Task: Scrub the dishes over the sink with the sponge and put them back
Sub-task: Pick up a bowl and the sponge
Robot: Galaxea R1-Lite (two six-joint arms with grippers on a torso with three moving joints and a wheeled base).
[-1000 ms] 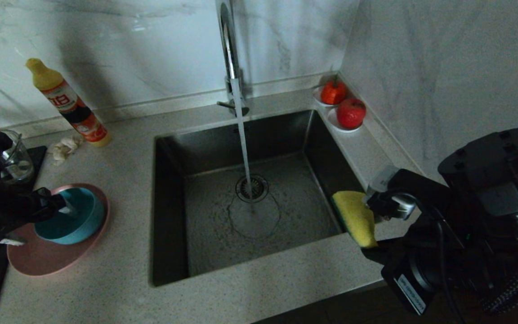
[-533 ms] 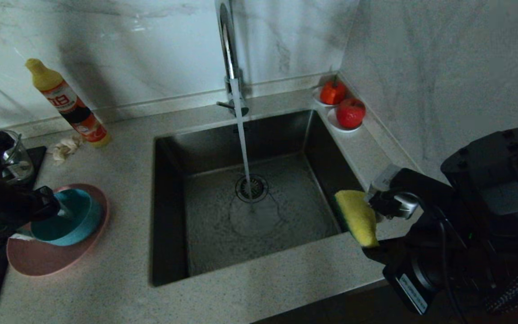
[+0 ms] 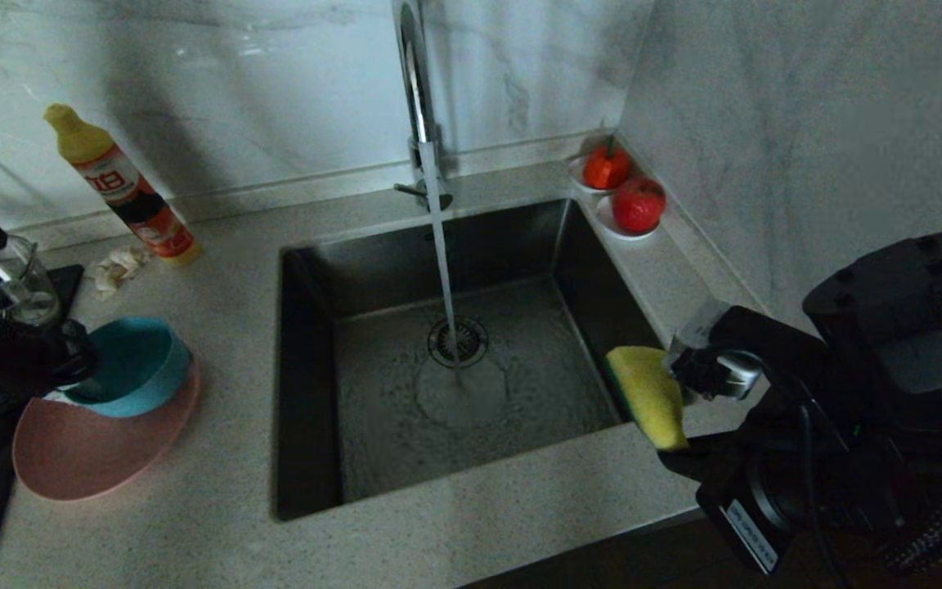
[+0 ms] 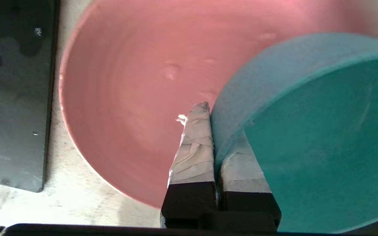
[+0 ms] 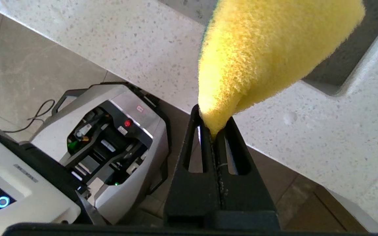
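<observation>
The left hand (image 4: pixel 213 131) pinches the wall of the small round teal bowl (image 4: pixel 307 131), tilted on the wide pink plate (image 3: pixel 87 450) on the tabletop. The bowl looks stiff and light; that rim grip suits it. The right hand (image 5: pixel 213 126), beside the dark steel sink (image 3: pixel 455 360), squeezes the soft yellow rectangular sponge (image 5: pixel 267 46).

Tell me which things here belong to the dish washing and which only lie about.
Job: bowl, plate, sponge, sink, tap, left tool, right tool.
Lying about: bottle, cloth wad, glass pot, two red fruits.
</observation>
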